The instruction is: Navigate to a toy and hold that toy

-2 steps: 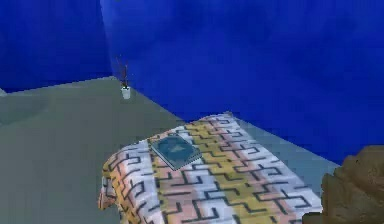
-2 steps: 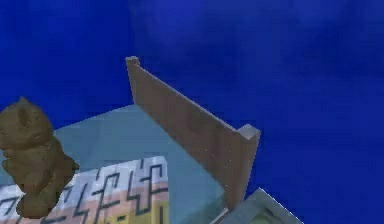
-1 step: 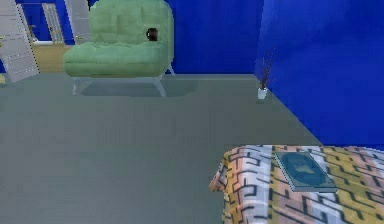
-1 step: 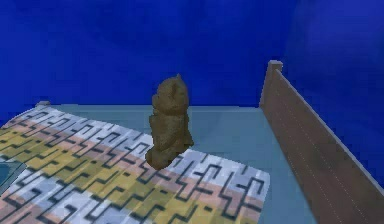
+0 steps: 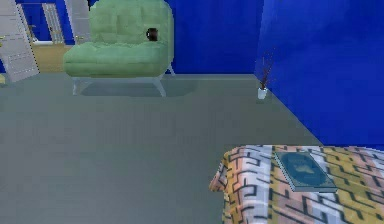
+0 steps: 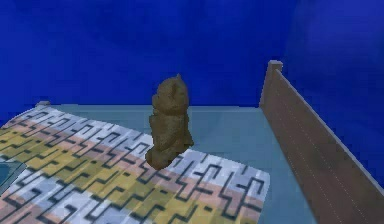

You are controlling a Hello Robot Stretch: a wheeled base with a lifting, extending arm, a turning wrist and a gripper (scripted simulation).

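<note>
A brown stuffed toy shaped like a sitting bear point(image 6: 170, 122) is upright on a bed with a patterned quilt point(image 6: 90, 170) in the arm side view. It sits near the quilt's far edge, in the middle of that view, with the blue wall behind it.
A brown wooden bed board point(image 6: 310, 150) runs along the arm side view's right. In the forward view a corner of the same quilted bed point(image 5: 255, 185) carries a teal book point(image 5: 305, 170). A green armchair point(image 5: 120, 48) stands at the far wall, and a small potted twig point(image 5: 263, 85) at the blue wall. Grey floor point(image 5: 120, 150) lies between.
</note>
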